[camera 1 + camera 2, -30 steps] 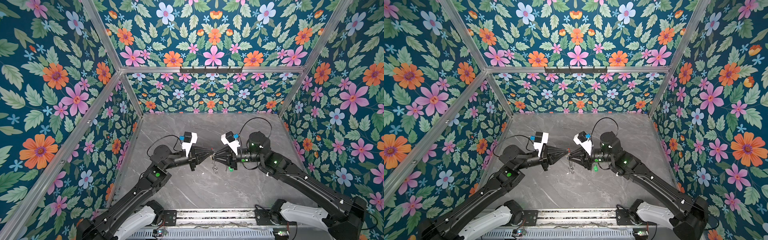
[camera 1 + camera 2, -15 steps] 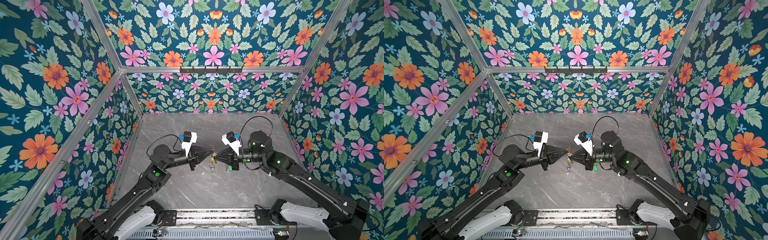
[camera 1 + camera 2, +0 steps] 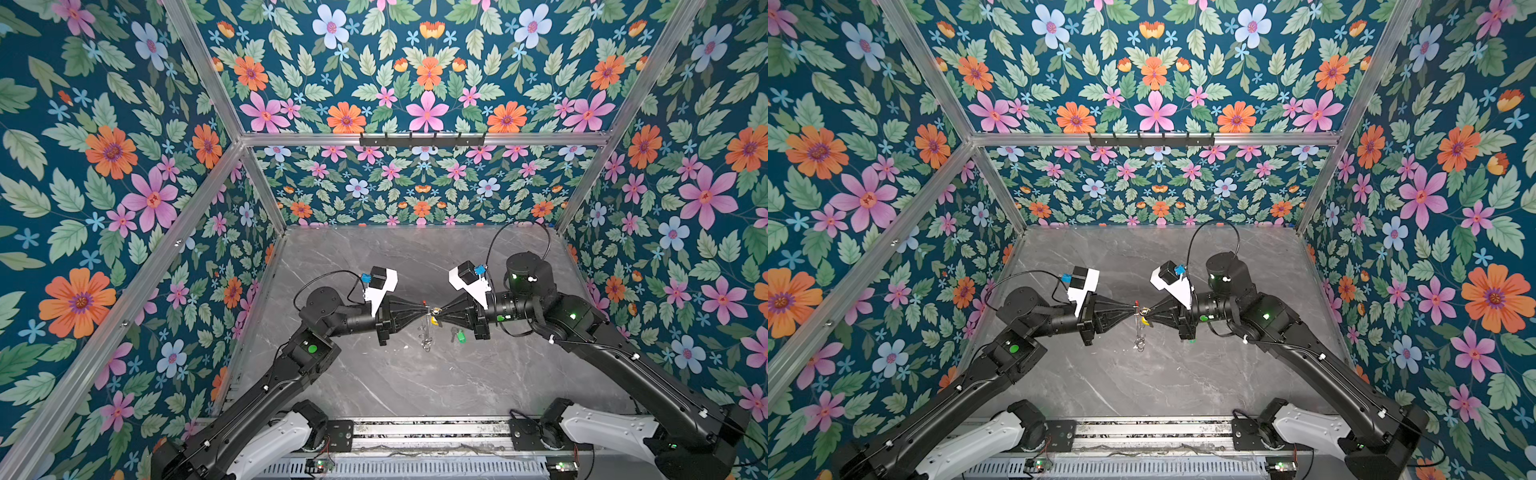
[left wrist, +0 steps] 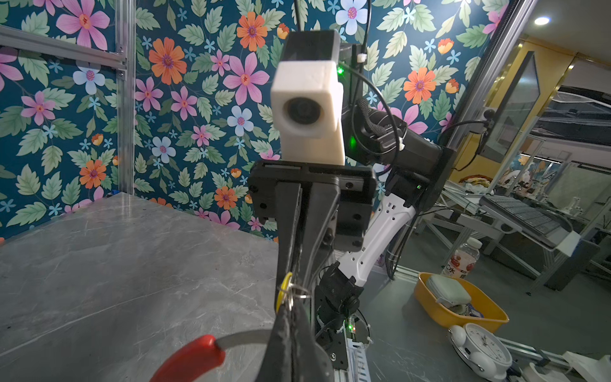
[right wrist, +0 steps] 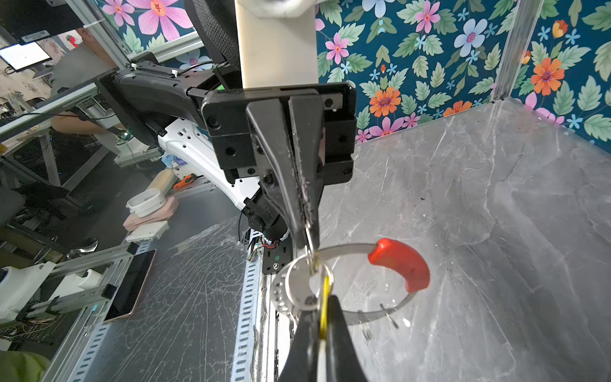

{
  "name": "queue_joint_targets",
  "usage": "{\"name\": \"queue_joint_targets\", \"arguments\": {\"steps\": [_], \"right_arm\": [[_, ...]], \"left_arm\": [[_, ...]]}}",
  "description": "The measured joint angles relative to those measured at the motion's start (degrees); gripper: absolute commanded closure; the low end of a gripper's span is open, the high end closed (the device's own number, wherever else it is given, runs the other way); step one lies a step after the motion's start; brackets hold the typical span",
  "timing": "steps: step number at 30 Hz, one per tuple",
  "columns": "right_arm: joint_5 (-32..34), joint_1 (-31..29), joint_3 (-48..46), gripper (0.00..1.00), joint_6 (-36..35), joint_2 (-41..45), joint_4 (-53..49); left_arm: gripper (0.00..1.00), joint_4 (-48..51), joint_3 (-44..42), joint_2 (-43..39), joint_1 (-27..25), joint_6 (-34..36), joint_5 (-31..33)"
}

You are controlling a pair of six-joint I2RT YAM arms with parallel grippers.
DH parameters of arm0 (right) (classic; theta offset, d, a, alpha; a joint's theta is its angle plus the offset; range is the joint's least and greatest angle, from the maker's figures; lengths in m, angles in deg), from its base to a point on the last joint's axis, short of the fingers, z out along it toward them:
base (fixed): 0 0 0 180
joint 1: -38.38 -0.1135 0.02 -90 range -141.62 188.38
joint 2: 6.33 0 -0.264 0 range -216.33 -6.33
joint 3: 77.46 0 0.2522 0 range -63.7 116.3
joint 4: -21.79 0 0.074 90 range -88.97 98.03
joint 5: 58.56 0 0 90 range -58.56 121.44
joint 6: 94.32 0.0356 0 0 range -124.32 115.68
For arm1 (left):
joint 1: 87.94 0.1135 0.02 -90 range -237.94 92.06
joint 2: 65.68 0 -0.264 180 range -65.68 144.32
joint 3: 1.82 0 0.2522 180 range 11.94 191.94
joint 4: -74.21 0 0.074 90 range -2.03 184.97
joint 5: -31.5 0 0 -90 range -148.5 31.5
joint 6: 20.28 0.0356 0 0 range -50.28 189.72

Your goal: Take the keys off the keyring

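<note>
1. Top views, grippers. In both top views, the left gripper (image 3: pixel 423 308) and the right gripper (image 3: pixel 440 309) are meeting tip to tip at the centre of the frame, raised above the grey marble table (image 3: pixel 374 374). Both sets of jaws are standing closed.
2. Top views, task items. The keyring (image 3: pixel 424 332) is hanging just below the two tips. The yellow key (image 3: pixel 433 320) is showing just right of it. In a top view, the green key (image 3: pixel 459 334) is lying on the table, right of the keyring and apart from it.
3. Left wrist view. The left gripper (image 4: pixel 291 311) is pinching the grey band of the keyring (image 4: pixel 244 337) near its red sleeve (image 4: pixel 188 360). The right gripper (image 4: pixel 292 274) is facing it, with the yellow key (image 4: pixel 284 291) and a small silver ring (image 4: pixel 299 292) sitting between the two tips.
4. Right wrist view. The right gripper (image 5: pixel 325 311) is clamping the yellow key (image 5: pixel 326 287) edge-on by its head. The small silver ring (image 5: pixel 307 284) is linking the key to the keyring (image 5: pixel 347 248), and the left gripper (image 5: pixel 305 236) is gripping at that junction.
5. Step in hand (judgement). The green key appears to be off already, so the yellow key is being worked free.
6. Next move (judgement). The left gripper should be holding the band steady while the right gripper is drawing the small ring off it with a light, controlled pull. The opening in the loop cannot be identified here.
</note>
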Motion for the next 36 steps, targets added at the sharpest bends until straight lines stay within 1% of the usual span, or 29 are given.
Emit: {"name": "queue_joint_targets", "arguments": {"steps": [6,13,19,25,36], "right_arm": [[-2.47,1.68,0.76,1.0,-1.07,-0.96,-0.26],[-5.86,2.12,1.88,1.0,-1.38,-2.8,-0.28],[-7.17,2.16,3.58,1.0,-1.81,-3.5,-0.74],[-8.52,2.19,5.09,1.0,-2.62,-4.9,-2.27],[-10.38,2.08,2.49,1.0,-1.95,-4.57,0.2]], "left_arm": [[1.0,-1.44,-0.33,0.44,0.02,-1.53,-2.78],[1.0,-7.23,-1.79,0.76,0.04,-6.8,-4.83],[1.0,-10.19,-1.97,1.4,0.07,-9.42,-6.08],[1.0,-14.51,-3.19,2.01,0.11,-12.57,-6.8],[1.0,-24.9,-6.21,2.95,0.09,-18.78,-5.66]]}}
